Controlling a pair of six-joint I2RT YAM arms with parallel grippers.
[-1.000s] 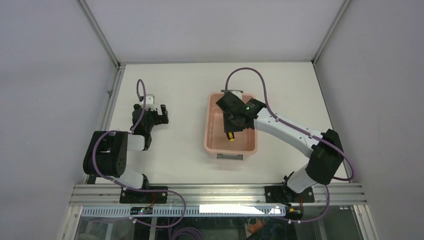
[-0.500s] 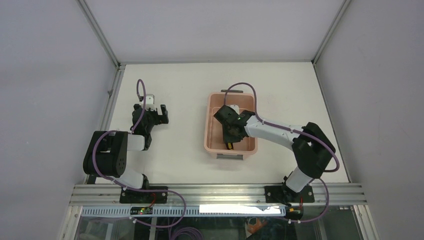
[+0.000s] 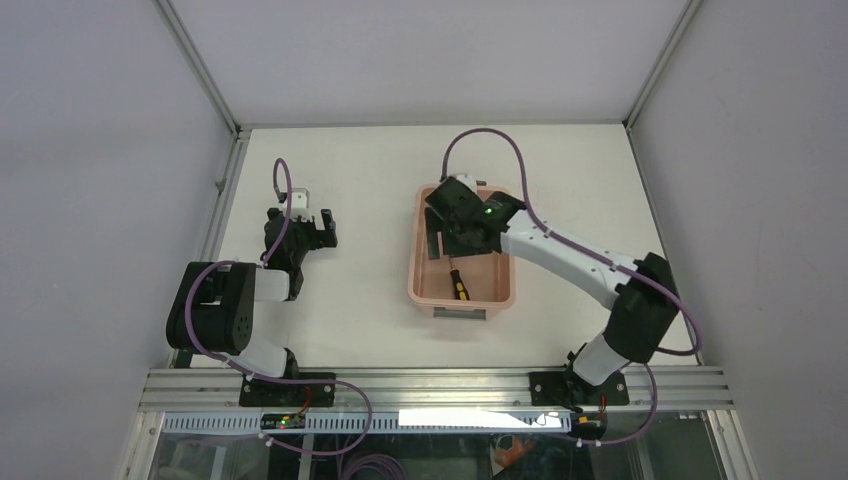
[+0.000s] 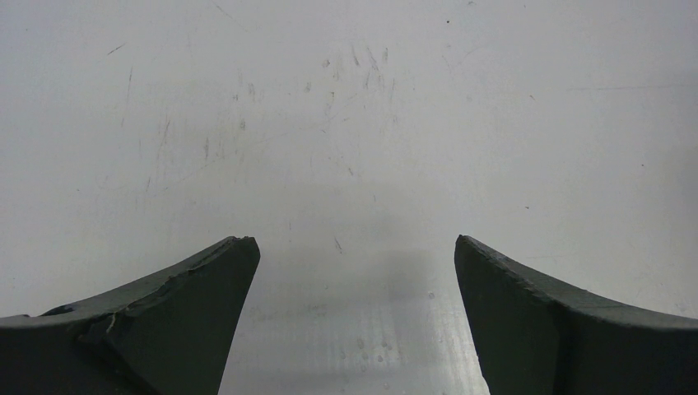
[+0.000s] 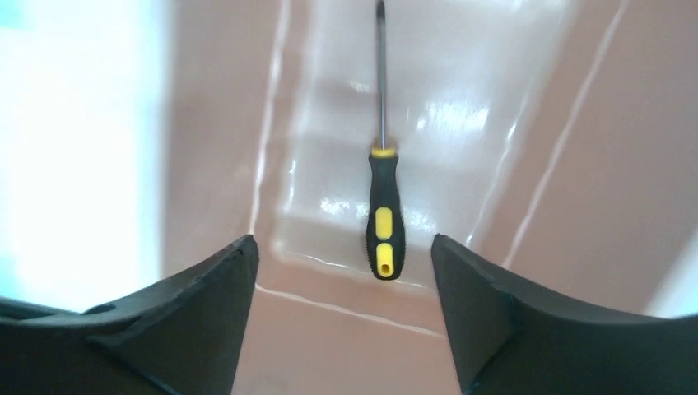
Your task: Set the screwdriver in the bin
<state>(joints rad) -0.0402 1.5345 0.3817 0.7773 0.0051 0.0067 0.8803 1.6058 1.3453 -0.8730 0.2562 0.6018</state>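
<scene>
I count one bin (image 3: 414,262) on the table (image 3: 360,170), one screwdriver (image 3: 457,283), and my two grippers.

The screwdriver lies flat on the floor of the bin, in the half of the bin that is nearer to my bases. Nothing holds it. In my right wrist view it (image 5: 384,216) has a black handle with yellow marks and a thin metal shaft, and it lies straight, with the handle toward my fingers and the tip pointing away. The pink walls of the bin (image 5: 593,164) rise on both sides of it.

My right gripper (image 3: 452,243) hangs over the bin, above its far half, and its two fingers stand well apart. In the wrist view the right gripper (image 5: 343,240) has both fingers (image 5: 189,313) above the bin floor. The screwdriver handle shows in the gap between them, and neither finger touches it.

My left gripper (image 3: 312,226) is outside the bin, well apart from its left long side, low over the bare table. Its two fingers (image 4: 189,296) are also spread wide in the left wrist view, and between them I see only the scratched white table (image 4: 329,99).

At the near short end of the bin I see one dark grey handle (image 3: 460,313). The far short end is partly covered by my right wrist, so I cannot tell about a second handle.
</scene>
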